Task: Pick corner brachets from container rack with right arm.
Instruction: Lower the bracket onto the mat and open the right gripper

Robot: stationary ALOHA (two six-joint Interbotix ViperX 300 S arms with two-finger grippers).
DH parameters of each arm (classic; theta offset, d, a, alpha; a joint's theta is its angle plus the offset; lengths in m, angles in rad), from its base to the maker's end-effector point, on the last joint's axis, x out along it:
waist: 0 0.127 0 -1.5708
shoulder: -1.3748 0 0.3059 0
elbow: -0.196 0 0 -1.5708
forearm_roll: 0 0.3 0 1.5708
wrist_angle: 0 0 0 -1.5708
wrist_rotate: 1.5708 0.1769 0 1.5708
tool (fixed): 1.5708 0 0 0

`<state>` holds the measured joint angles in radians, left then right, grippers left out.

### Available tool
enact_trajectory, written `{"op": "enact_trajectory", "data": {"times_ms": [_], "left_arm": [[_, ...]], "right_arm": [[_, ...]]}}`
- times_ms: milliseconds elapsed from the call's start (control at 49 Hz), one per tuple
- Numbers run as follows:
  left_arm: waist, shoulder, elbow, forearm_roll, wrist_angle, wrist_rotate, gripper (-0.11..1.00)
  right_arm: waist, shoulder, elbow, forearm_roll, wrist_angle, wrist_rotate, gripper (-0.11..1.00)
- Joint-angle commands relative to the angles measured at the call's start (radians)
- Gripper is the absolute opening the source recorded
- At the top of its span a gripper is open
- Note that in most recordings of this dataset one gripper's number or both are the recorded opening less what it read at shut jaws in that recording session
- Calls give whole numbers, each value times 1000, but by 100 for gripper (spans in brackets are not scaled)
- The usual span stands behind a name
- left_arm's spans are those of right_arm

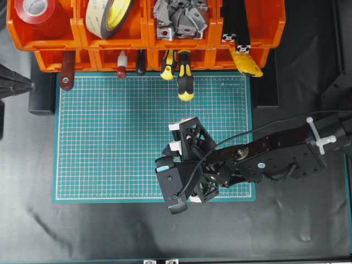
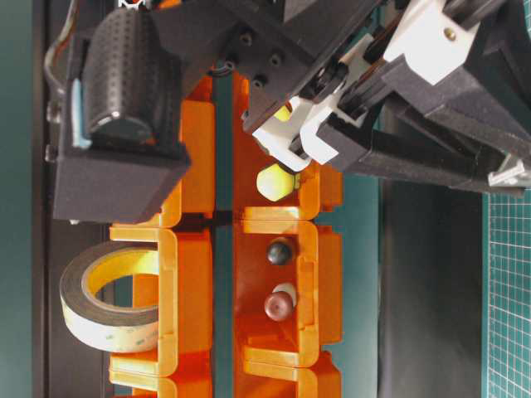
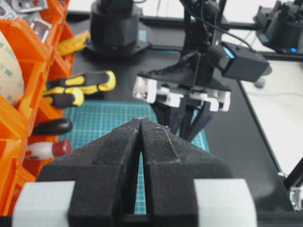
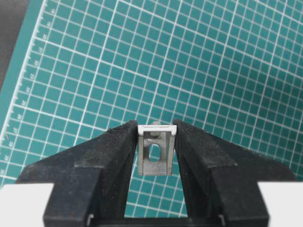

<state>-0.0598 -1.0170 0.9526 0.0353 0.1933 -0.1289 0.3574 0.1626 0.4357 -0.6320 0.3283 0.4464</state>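
The orange container rack (image 1: pixel 82 41) runs along the far edge of the green mat. One upper bin holds a heap of silver-grey corner brachets (image 1: pixel 179 19); several show again at the top left of the left wrist view (image 3: pixel 28 9). My right gripper (image 4: pixel 156 130) hangs over the mat's near right part (image 1: pixel 184 162), pointing down, shut on one corner bracket (image 4: pixel 156 151) pinched between both fingertips, its holed face towards the camera. My left gripper (image 3: pixel 142 120) sits at the far left edge (image 1: pixel 30 85), shut and empty.
Other bins hold a red tape roll (image 1: pixel 36 12), a yellow-lined tape roll (image 1: pixel 107 16) and black slotted bars (image 1: pixel 236 25). Screwdriver handles (image 1: pixel 184 77) jut from the lower tier over the mat's far edge. The green mat (image 1: pixel 110 137) lies on a black tabletop.
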Motion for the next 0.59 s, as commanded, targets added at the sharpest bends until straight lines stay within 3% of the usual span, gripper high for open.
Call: {"op": "enact_trajectory", "data": {"times_ms": [0, 469, 531, 572], "left_arm": [[0, 8, -28, 3, -6, -5, 0], [-2, 5, -29, 3, -3, -3, 0], [-2, 6, -28, 3, -3, -3, 0], [-2, 8, -28, 3, -3, -3, 0]], "right_arm": [[-8, -9, -18, -6, -32, 3, 24], [-28, 3, -17, -3, -92, 3, 25], [-28, 3, -17, -3, -92, 5, 31], [-28, 3, -18, -2, -92, 5, 42]]}}
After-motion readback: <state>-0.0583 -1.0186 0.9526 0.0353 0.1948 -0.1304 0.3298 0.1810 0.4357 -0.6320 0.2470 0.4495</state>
